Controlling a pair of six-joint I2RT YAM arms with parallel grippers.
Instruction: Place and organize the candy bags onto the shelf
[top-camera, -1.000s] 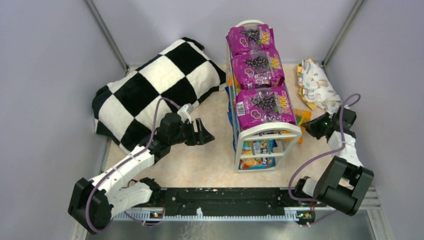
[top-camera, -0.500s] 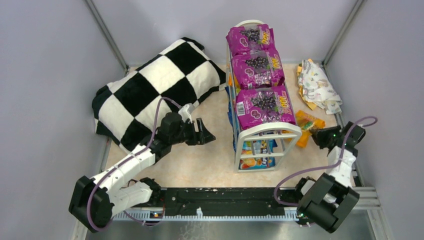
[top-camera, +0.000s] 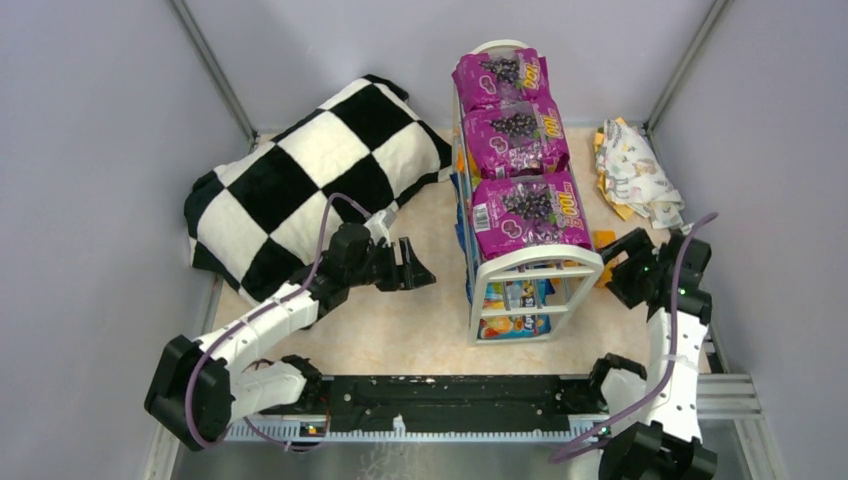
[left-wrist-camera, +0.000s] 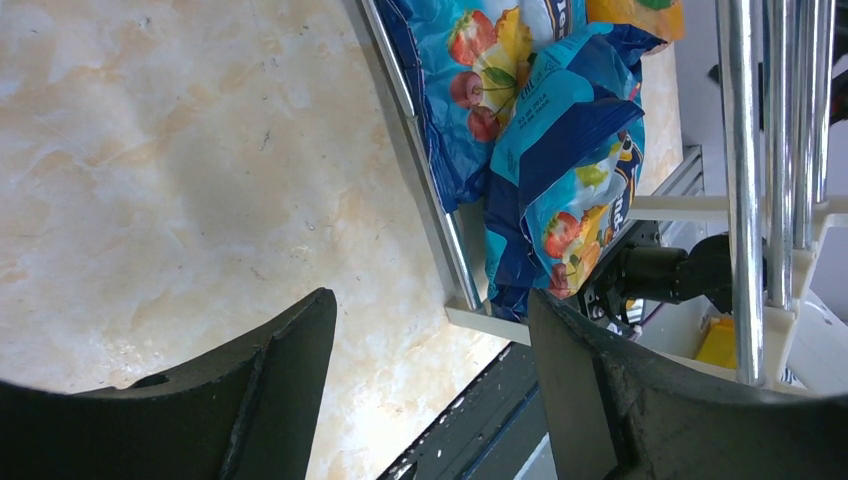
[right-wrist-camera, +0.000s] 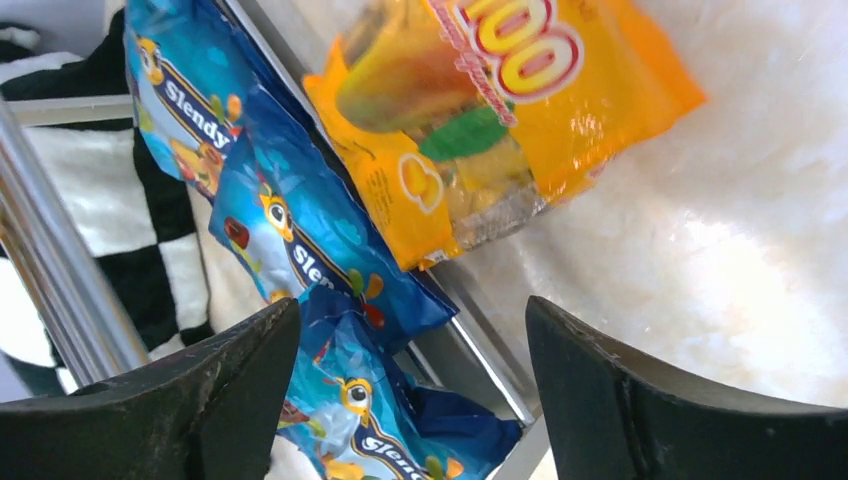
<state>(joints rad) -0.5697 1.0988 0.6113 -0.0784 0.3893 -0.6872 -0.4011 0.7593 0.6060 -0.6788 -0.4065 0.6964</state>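
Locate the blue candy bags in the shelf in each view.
Top external: blue candy bags centre, behind the near end frame of the shelf.
Left wrist: the bags upper right, inside the wire edge.
Right wrist: the bags left half, beside an orange bag.
Shared landmark: the shelf's metal rods.

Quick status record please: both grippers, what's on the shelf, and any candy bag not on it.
left gripper: open, empty, left of the shelf
right gripper: open, empty, facing the orange bag
top tier: three purple bags in a row
lower tier: blue bags
off the shelf: orange bag, on the table at the shelf's right side
other: checkered pillow, patterned cloth
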